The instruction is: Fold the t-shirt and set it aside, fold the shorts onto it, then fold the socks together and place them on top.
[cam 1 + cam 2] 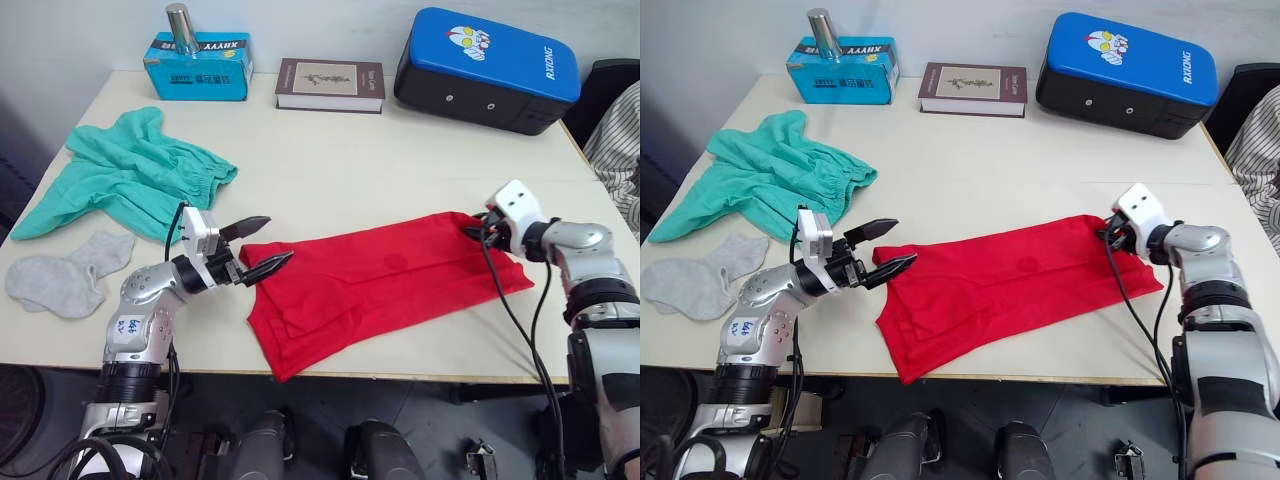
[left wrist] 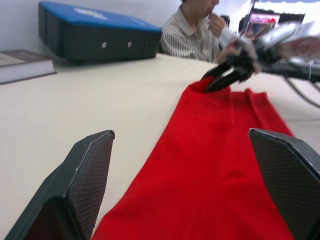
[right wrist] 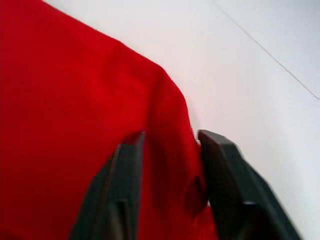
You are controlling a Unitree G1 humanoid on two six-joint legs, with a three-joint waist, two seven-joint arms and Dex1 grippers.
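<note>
The red t-shirt [image 1: 385, 280] lies folded into a long band across the front middle of the table. My left gripper [image 1: 272, 243] is open at the band's left end, one finger over the cloth edge and nothing held. My right gripper [image 1: 478, 228] is at the band's far right corner, opening around a ridge of the t-shirt [image 3: 170, 150] between its fingers. The teal shorts [image 1: 130, 175] lie crumpled at the table's left. Near the front left edge are the grey socks [image 1: 65, 275], lying flat beside each other.
Along the back of the table stand a teal tissue box [image 1: 197, 65] with a metal cylinder [image 1: 181, 28] on it, a dark book [image 1: 330, 85] and a blue-and-black case [image 1: 485, 70]. A person in a striped shirt [image 1: 620, 140] sits at the right.
</note>
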